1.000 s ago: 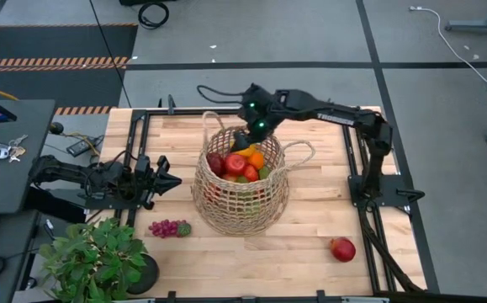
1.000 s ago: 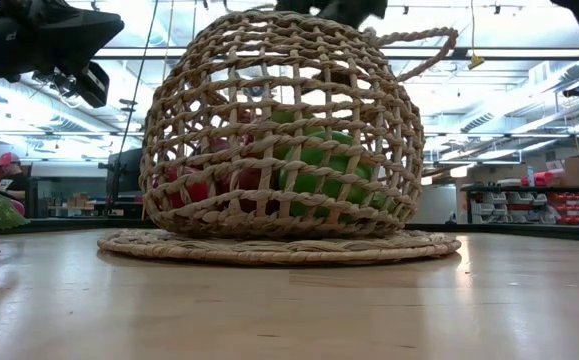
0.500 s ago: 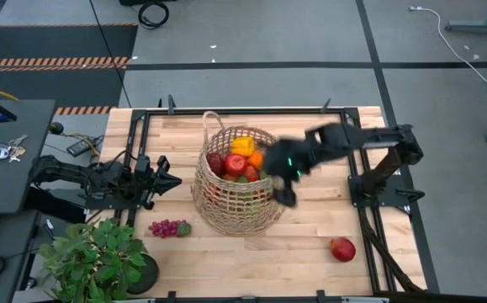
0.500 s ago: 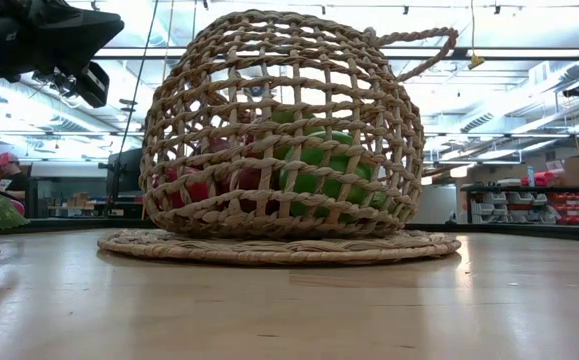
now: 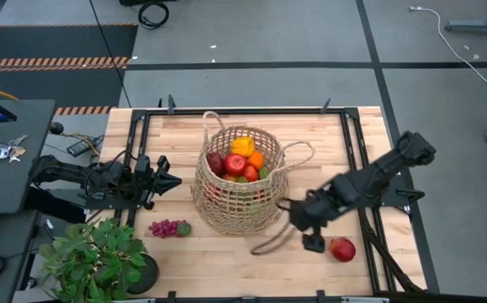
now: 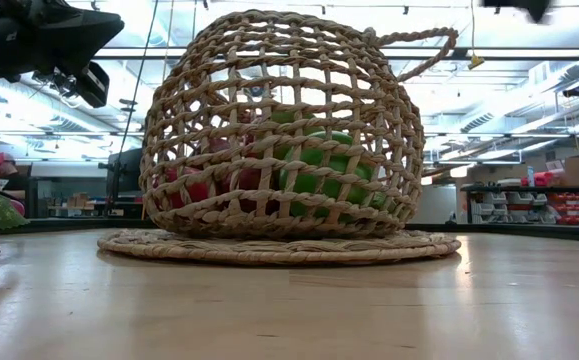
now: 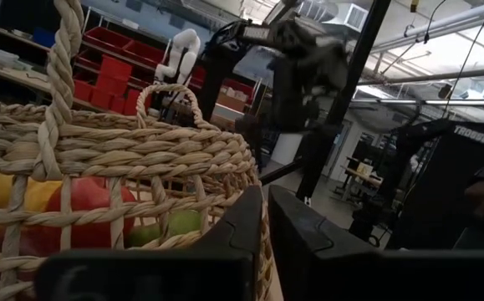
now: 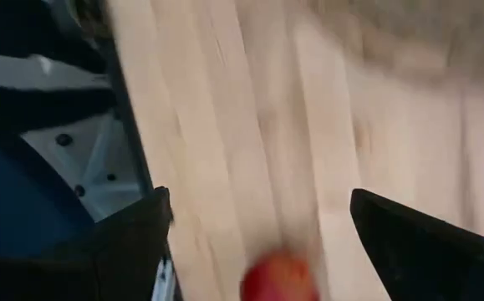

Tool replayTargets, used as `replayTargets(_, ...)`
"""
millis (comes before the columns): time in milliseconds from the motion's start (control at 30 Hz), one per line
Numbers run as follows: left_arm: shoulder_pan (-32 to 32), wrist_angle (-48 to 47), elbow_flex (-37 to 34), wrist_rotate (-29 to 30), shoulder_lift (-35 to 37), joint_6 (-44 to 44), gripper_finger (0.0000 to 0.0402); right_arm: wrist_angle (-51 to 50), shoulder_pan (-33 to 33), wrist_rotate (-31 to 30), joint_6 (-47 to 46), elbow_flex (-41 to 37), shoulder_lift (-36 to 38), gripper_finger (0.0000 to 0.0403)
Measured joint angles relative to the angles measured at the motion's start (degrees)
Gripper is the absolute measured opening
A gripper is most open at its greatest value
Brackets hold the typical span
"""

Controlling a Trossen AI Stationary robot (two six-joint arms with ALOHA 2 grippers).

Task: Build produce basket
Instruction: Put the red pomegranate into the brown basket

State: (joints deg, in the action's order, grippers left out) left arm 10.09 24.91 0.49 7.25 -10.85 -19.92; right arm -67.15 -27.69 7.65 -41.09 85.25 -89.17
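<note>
reaching with our right end effector [image 5: 310, 227] spread empty near the red apple [image 5: 341, 248] by the worktop's front right corner, we risk nudging it off the edge; the basket [image 5: 241, 206] sits mid-worktop, left end effector [image 5: 166, 180] pressed together.

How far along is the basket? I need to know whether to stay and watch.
Mostly filled: the basket already holds a heap of produce. In hand: the right gripper, open and empty, is beside the red apple on the table. Left: that apple and the purple grapes. The left gripper waits shut by the basket.
</note>
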Motion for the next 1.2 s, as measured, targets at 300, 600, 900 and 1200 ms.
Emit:
replayTargets(300,0.0,0.0,0.0,0.0,0.02,-0.02,0.0036,6.64,-9.26,6.33,-26.32,-23.37,9.6,0.0386)
replayTargets(600,0.0,0.0,0.02,-0.01,0.0,-0.02,0.0028,8.0,-12.89,13.9,-31.22,-31.26,12.11,0.0399)
replayTargets(900,0.02,0.0,0.0,-0.01,0.0,0.0,0.0035,8.87,-18.25,11.01,-31.38,-31.58,8.45,0.0399)
replayTargets(1200,0.0,0.0,0.0,0.01,0.0,0.0,0.0031,17.59,-18.92,12.98,-30.71,-37.53,2.02,0.04)
